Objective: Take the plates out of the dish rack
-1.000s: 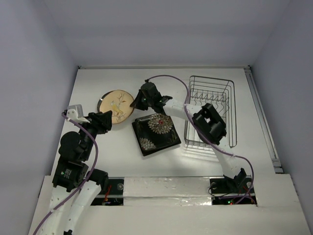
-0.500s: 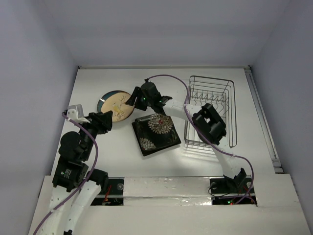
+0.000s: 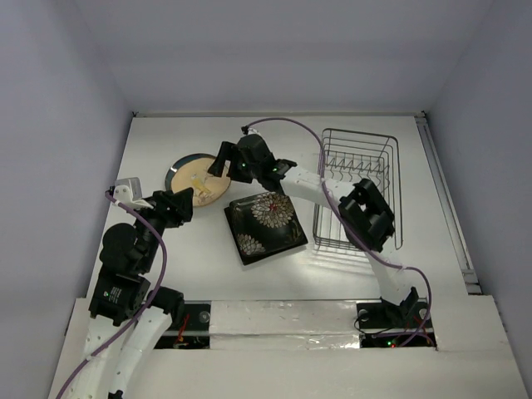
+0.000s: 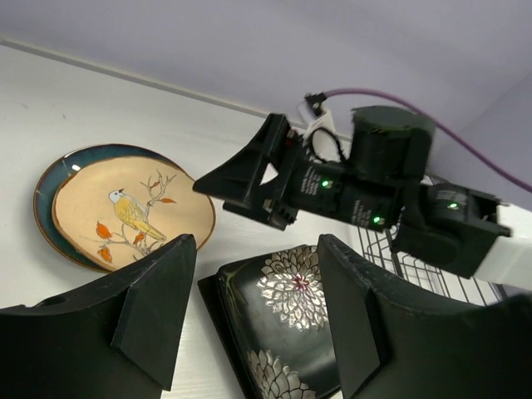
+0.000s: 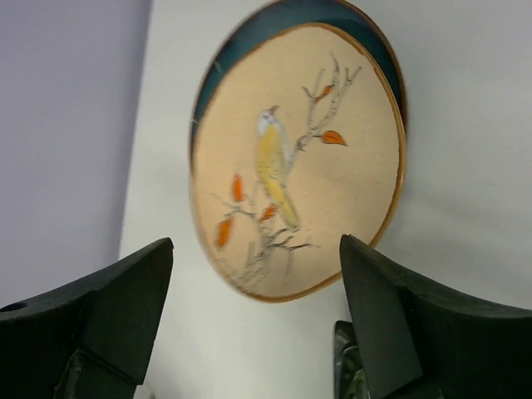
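A round tan plate (image 3: 202, 179) with a bird motif lies on a round teal plate (image 3: 175, 169) at the table's back left. To its right sits a black square plate with white flowers (image 3: 266, 223), with a dark square edge (image 4: 206, 298) showing under it. The wire dish rack (image 3: 358, 130) at the right holds no plate. My right gripper (image 3: 221, 165) hovers open above the tan plate's (image 5: 299, 166) right rim, empty. My left gripper (image 3: 178, 204) is open and empty near the tan plate's (image 4: 125, 216) front edge, and the flowered plate (image 4: 291, 307) shows between its fingers.
The right arm (image 3: 316, 184) stretches across from the rack to the round plates, above the flowered plate's far corner. White walls close in the table at the back and the sides. The rack's upright dividers (image 3: 353, 162) stand bare.
The right gripper has opened and let go of the tan plate, which now rests on the teal plate. Its head has shifted slightly left. The left jaws have not changed.
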Tool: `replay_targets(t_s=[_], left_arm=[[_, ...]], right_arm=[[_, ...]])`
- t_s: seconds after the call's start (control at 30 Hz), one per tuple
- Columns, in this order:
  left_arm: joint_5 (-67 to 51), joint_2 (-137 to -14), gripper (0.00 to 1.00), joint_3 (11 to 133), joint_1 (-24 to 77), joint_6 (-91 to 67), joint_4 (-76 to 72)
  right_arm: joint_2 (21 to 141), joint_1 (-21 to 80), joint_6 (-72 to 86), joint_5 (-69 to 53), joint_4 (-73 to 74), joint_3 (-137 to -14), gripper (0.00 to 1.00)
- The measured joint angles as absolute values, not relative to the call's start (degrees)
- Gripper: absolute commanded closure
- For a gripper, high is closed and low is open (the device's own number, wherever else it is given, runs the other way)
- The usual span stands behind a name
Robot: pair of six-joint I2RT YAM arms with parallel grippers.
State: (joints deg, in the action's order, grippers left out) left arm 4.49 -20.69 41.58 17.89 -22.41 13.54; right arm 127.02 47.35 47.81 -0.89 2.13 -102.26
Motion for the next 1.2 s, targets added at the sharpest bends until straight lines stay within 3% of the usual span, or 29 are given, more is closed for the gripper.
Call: replay_targets(t_s=[0.13,0.17,0.23,0.27,0.37,0.57,0.7,0.8,0.9,1.0,1.1,1.2], left_arm=[[4.5,-20.7,0.42,41.6,17.9,-22.4,13.5],[4.5,-20.7,0.42,41.6,17.9,-22.4,13.5],[4.5,-20.7,0.42,41.6,17.9,-22.4,13.5],[4.5,-20.7,0.42,41.6,17.9,-22.4,13.5],[4.5,-20.7,0.44,41.6,17.9,-22.4,13.5],[4.6,-20.7,0.47,41.6,17.9,-22.4,13.5],[4.7,-20.7,0.33,41.6,17.9,-22.4,13.5],[4.6,-20.8,0.2,41.6,17.9,-22.5,13.5],[4.3,-21.2,0.12,41.6,17.9,-22.5,13.5],[3.9,-21.6,0.09,41.6,17.9,-22.4,13.5],[3.4,-21.9,0.08,41.6,17.9,-22.3,13.5],[3.1,-22.1,0.08,41.6,17.9,-22.1,13.3]], right_arm=[[123.7,47.4,46.2,0.9,2.2,-102.1,0.39],[122.9,47.4,45.9,1.2,1.9,-101.6,0.6],[121.9,47.4,45.3,1.7,1.9,-100.8,0.74],[121.6,47.4,45.2,1.9,1.6,-100.2,0.87],[121.5,47.4,44.8,2.2,1.0,-98.3,1.0],[121.4,47.4,43.3,2.4,0.8,-95.7,1.0],[117.5,47.6,41.2,2.3,0.0,-89.8,1.0],[110.1,47.8,38.4,2.7,0.0,-83.7,1.0],[99.9,47.9,34.3,4.0,-0.4,-77.2,1.0],[82.2,48.1,30.4,5.9,-1.0,-70.2,0.99],[65.1,48.1,26.8,10.5,-0.3,-63.0,0.86],[49.7,48.1,24.8,16.6,2.2,-57.0,0.55]])
